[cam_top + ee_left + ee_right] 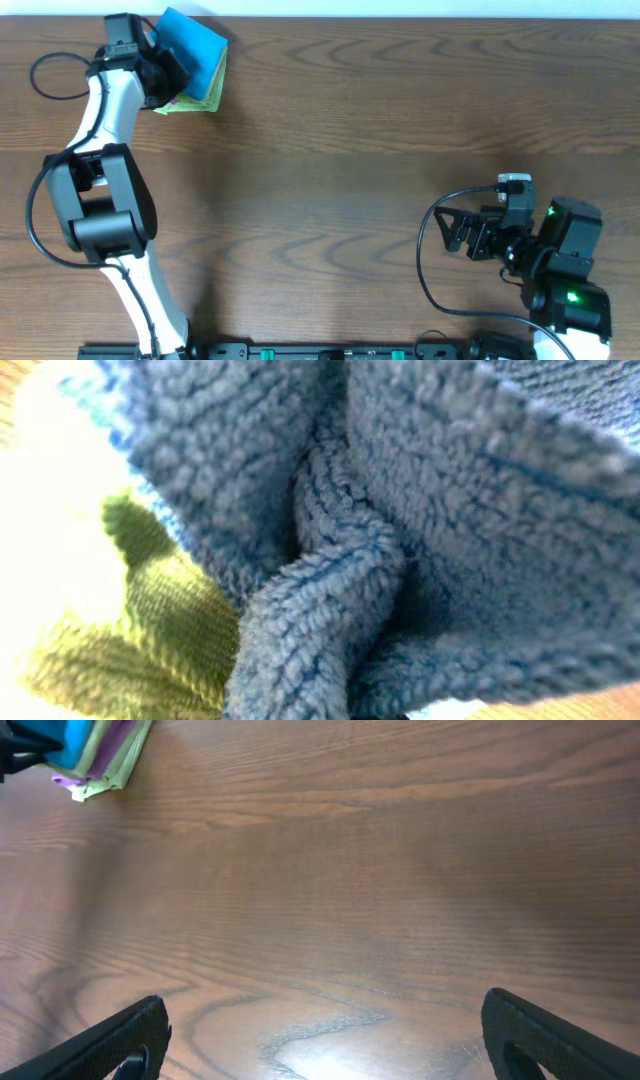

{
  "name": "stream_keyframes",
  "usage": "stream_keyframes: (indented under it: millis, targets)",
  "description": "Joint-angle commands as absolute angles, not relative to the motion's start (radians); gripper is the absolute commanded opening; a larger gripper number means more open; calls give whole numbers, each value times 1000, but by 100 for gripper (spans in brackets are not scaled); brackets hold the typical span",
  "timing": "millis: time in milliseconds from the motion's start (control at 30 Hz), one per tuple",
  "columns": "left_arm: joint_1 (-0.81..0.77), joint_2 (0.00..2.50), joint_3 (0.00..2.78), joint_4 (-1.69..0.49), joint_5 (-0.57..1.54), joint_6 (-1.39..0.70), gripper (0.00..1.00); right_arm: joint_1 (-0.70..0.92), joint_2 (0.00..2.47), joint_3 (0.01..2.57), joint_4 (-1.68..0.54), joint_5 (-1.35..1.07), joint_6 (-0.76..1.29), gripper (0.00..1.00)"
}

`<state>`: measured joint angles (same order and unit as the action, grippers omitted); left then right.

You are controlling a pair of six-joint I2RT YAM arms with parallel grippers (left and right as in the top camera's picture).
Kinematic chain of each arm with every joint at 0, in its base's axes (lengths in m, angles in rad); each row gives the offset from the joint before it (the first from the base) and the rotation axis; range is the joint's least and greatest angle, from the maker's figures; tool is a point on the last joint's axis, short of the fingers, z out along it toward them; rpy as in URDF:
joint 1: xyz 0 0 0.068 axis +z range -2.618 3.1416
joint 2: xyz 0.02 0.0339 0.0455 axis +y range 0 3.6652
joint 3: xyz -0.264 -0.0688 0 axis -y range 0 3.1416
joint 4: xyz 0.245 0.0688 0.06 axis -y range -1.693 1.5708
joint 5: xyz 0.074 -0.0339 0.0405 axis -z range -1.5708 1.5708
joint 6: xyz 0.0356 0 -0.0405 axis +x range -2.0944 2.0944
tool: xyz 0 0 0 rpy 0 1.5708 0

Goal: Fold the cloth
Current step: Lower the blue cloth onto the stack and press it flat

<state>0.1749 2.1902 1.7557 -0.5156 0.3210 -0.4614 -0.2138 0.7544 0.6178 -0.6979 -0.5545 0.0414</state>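
Note:
The cloth [195,45] is sky-blue and lies folded on top of a small stack at the table's far left. My left gripper [162,72] is at its left edge. In the left wrist view the cloth [450,510] fills the frame, with a pinched ridge running down to the jaws. The fingers themselves are hidden. My right gripper [465,232] is held well above the table at the right, far from the cloth. Its fingers are wide apart and empty in the right wrist view [330,1060], where the cloth [70,735] shows at the far top left.
A lime-green folded cloth [216,85] lies under the blue one, also seen in the left wrist view [170,610] and the right wrist view [125,760]. A purple folded cloth [112,742] lies between them. The wooden table [360,150] spans the view.

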Motion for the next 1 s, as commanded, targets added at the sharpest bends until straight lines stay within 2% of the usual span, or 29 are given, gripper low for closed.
stream_keyframes:
  millis: [0, 167, 367, 533, 767, 967]
  targets:
    - [208, 2204, 1750, -512, 356, -441, 12, -222, 752, 613, -699, -573, 52, 99]
    - [241, 2204, 1750, -483, 445, -441, 17, -222, 752, 613, -699, -573, 51, 99]
    - [250, 2203, 1755, -458, 495, -440, 38, -222, 752, 613, -699, -573, 51, 99]
    - [250, 2201, 1759, -458, 500, -435, 52, -222, 752, 613, -699, -573, 51, 99]
    - [253, 2175, 1765, -459, 498, -398, 66, -222, 752, 613, -699, -573, 52, 99]
    - [274, 2136, 1765, -467, 495, -369, 72, -222, 752, 613, -699, -573, 51, 99]
